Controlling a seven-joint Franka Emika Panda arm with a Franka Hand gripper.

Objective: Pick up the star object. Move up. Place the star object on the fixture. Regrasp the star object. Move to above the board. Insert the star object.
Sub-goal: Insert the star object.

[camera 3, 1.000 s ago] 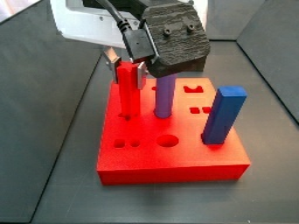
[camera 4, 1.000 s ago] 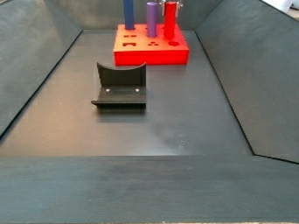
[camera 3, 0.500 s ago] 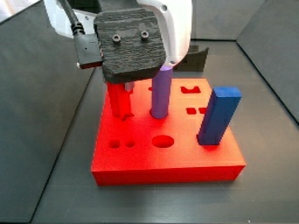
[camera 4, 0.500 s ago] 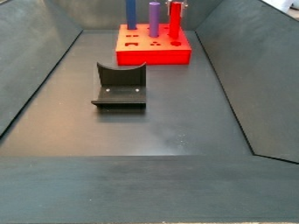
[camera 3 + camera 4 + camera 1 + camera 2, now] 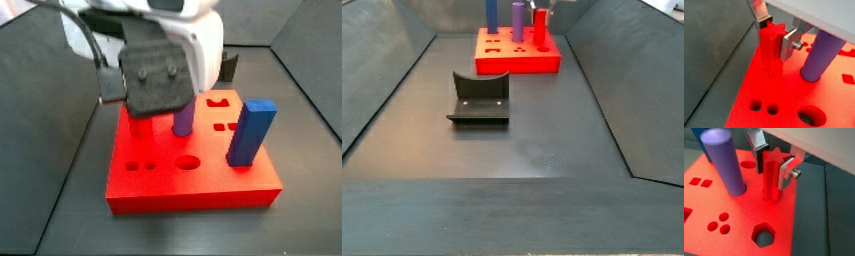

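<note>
The star object (image 5: pixel 769 50), pinched upright in the gripper (image 5: pixel 777 34) jaws, enters the board (image 5: pixel 791 97); we should press straight down.

end effector (image 5: pixel 139 108) low over board (image 5: pixel 201 185).

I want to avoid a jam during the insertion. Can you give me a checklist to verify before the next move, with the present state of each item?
1. Gripper shut on the star object: ok, both fingers press its sides.
2. Star object upright: ok in both wrist views.
3. Its lower end meets the board: ok.
4. Seated depth in the hole: cannot tell.
5. Clear of the purple cylinder: ok, a gap shows.
6. Fixture empty: ok.
</note>
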